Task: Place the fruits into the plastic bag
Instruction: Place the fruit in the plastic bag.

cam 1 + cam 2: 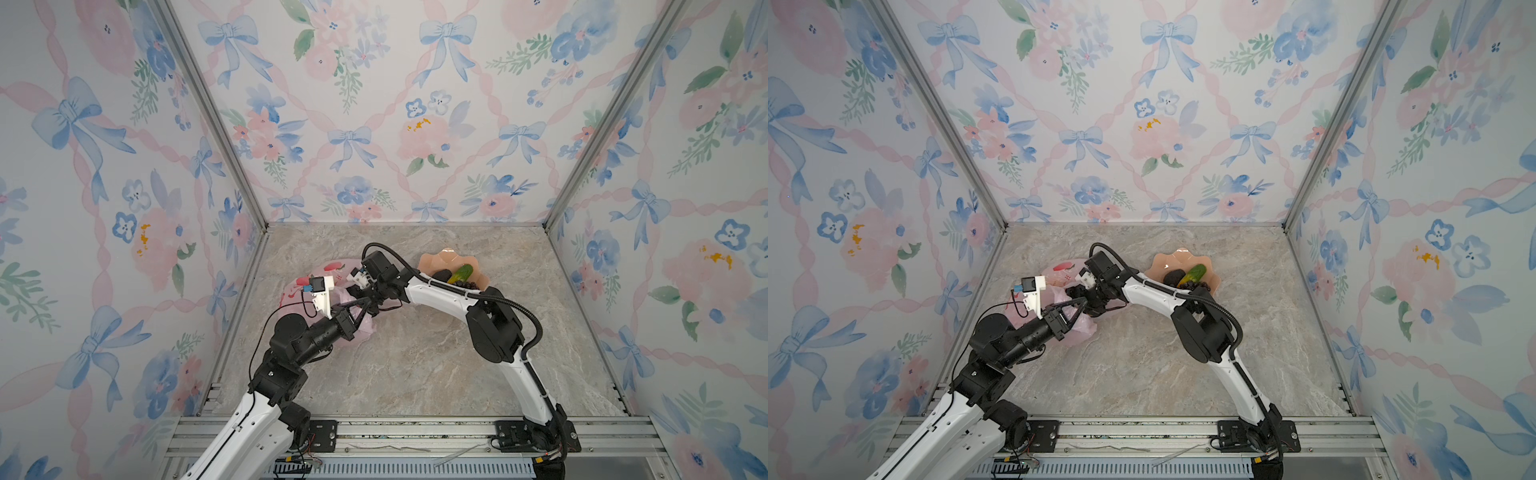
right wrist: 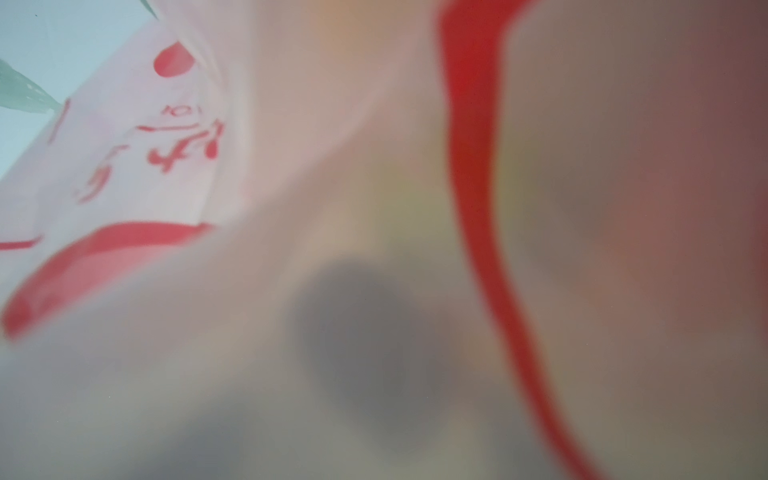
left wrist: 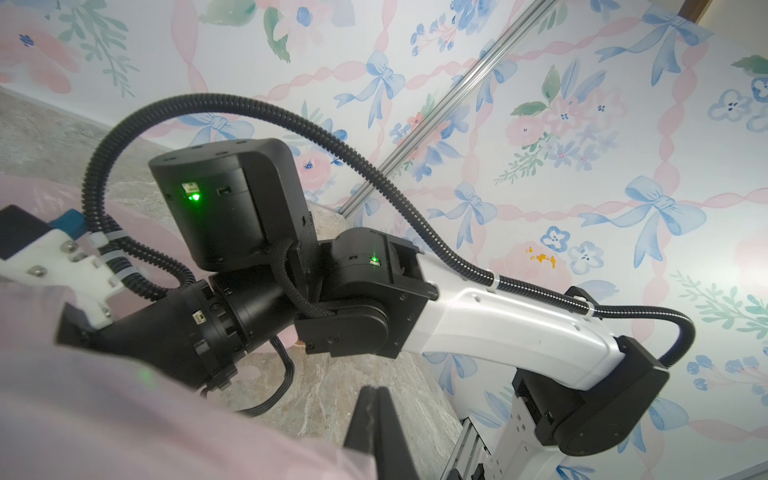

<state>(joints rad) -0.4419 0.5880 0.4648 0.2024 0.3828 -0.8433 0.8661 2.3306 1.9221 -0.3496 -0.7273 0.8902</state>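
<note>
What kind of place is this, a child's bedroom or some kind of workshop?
Probably a small robot test booth: floral wallpaper panels in a metal frame, a marble-look tabletop, a left arm and right arm bolted to a front rail.

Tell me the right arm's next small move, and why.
Probably draw the right claw back from the plastic bag: its wrist view shows only pink film, while a mango, grapes and a black piece wait in the dish.
</note>
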